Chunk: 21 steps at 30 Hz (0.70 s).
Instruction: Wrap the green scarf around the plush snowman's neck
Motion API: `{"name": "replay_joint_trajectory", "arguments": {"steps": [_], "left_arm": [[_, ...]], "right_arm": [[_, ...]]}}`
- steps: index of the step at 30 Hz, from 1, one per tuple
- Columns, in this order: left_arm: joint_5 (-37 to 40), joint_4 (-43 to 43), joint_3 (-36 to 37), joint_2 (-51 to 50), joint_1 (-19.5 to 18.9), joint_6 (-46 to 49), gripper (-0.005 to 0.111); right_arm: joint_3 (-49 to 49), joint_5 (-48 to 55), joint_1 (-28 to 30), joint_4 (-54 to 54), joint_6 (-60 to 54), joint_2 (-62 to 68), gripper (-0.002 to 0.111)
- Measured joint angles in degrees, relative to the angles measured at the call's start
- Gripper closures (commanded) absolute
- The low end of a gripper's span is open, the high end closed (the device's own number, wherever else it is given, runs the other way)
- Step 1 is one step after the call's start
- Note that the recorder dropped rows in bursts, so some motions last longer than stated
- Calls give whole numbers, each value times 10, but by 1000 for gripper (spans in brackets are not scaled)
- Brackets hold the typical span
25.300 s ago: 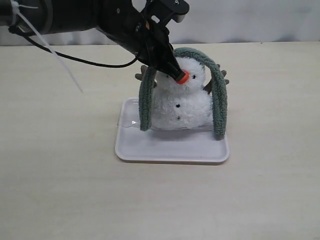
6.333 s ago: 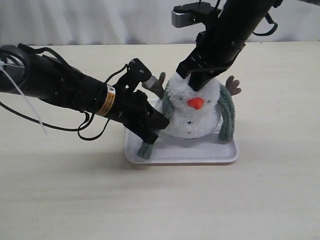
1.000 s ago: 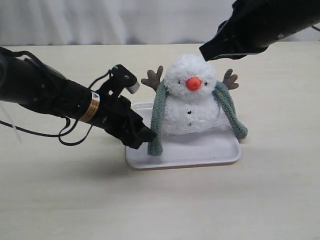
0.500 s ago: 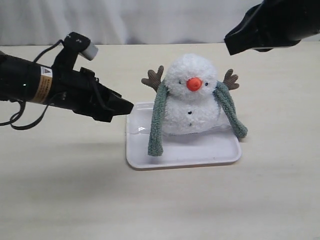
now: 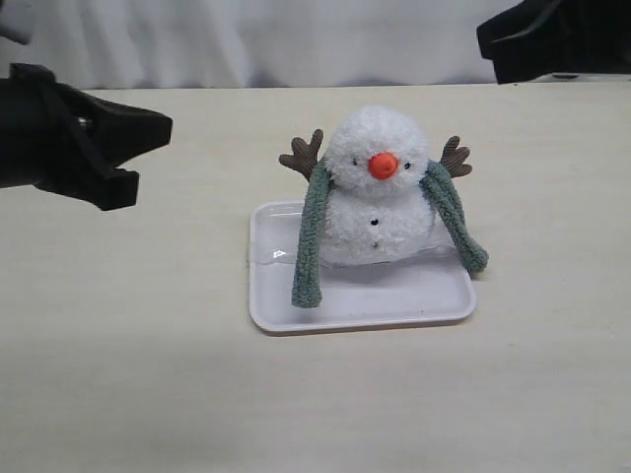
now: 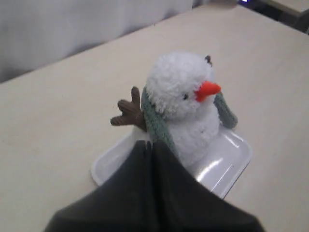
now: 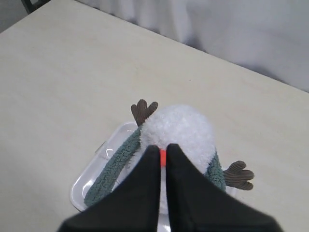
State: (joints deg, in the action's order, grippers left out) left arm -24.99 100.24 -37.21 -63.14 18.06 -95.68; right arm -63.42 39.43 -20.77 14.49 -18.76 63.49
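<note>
The white plush snowman stands upright on a white tray. The green scarf passes behind its neck, and both ends hang down the front, one on each side; they are not crossed. The right end trails over the tray's rim. My left gripper hovers far to the left, shut and empty. My right gripper is high at the back right, shut with nothing in it. The left wrist view shows the left gripper well short of the scarf. In the right wrist view the right gripper is well above the snowman.
Brown twig arms stick out from both sides of the snowman. The beige tabletop surrounds the tray, and a pale curtain runs along the back.
My left gripper has pulled back to the left and upward, away from the scarf's left end. My right gripper has risen toward the back right. Snowman and scarf stay put.
</note>
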Motion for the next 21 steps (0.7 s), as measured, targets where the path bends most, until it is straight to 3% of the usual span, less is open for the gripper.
{"name": "replay_joint_trajectory", "arguments": {"steps": [6,11,14,16,19,21], "left_arm": [[-4,0,10,153,0,-38,107],[-45,0,28,231,0,-58,107],[-67,0,38,264,0,-59,107],[-69,0,38,277,0,-59,107],[-103,0,38,285,0,-60,107],[-122,1,38,285,0,-60,107]], "right_arm": [[18,-11,0,0,1,-37,104],[75,-3,0,-41,44,-22,81],[82,3,0,-48,47,-15,75],[89,4,0,-88,71,-14,75],[116,8,0,-231,193,33,75],[121,15,0,-240,211,71,75]]}}
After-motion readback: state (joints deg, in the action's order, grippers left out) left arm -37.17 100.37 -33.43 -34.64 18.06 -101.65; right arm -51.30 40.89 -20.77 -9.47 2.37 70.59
